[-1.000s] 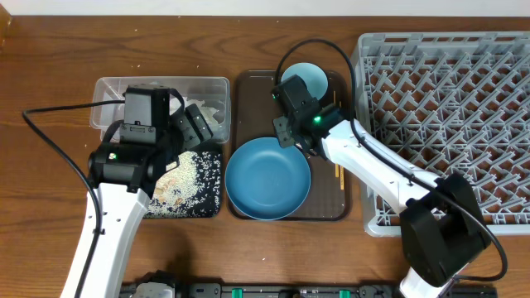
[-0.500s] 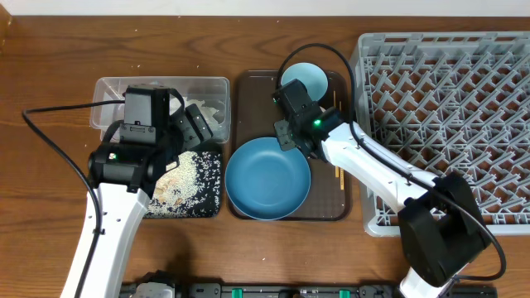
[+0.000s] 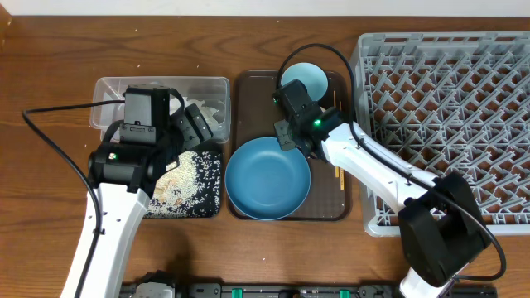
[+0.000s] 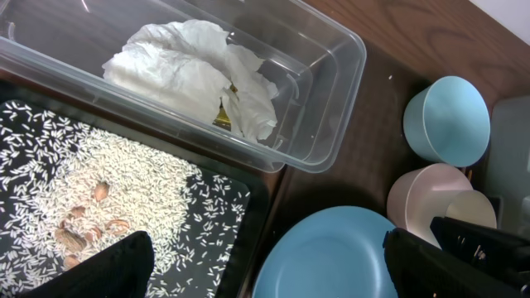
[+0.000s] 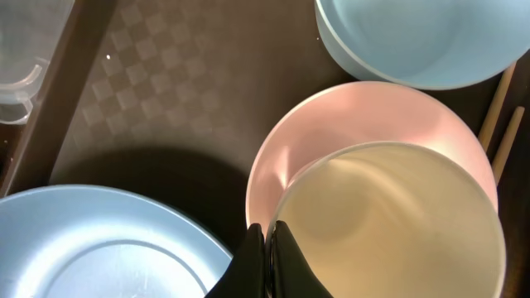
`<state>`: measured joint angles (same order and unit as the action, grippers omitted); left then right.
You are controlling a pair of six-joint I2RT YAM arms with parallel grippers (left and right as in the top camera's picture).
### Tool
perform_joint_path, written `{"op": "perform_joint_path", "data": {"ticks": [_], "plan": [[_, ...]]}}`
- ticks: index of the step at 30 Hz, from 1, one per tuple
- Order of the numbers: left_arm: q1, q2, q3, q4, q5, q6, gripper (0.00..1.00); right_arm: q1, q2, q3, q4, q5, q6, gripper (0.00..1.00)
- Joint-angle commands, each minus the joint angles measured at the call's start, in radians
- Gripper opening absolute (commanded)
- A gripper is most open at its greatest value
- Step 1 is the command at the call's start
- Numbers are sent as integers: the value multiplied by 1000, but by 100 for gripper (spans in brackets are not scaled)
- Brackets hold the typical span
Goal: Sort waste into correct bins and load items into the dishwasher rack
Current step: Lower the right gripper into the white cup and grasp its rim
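My right gripper (image 5: 267, 248) is shut on the rim of the small white cup (image 5: 397, 223), which stands inside the pink-rimmed bowl (image 5: 331, 132) on the brown tray. In the overhead view this gripper (image 3: 289, 132) hides both. The small light-blue bowl (image 3: 304, 79) is just behind them, and the large deep-blue bowl (image 3: 267, 179) is in front. My left gripper (image 4: 265, 269) is open and empty above the edge between the black tray (image 4: 224, 240) of rice (image 4: 108, 186) and the clear tub. Crumpled tissue (image 4: 190, 70) lies in the clear tub (image 4: 331, 91), with a yellow scrap (image 4: 222, 117) peeking out beneath it. The grey rack (image 3: 447, 124) is at the right.
The bowls stand on a dark brown serving tray (image 3: 248, 99) between the bins and the rack. Wooden chopsticks (image 3: 337, 175) lie along its right side, also seen in the right wrist view (image 5: 497, 124). A few brown bits (image 4: 83, 223) lie in the rice.
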<state>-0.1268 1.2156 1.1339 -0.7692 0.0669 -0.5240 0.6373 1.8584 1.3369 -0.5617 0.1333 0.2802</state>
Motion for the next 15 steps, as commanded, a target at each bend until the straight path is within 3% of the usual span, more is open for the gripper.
{"op": "perform_joint_path", "data": {"ticks": [1,15], "plan": [[3,-7,22,0,-19,2,91,9,5,-2,8,29,2,1],[3,-7,22,0,-19,2,91,-72,-277,12,-24,-133,-80,1]]}}
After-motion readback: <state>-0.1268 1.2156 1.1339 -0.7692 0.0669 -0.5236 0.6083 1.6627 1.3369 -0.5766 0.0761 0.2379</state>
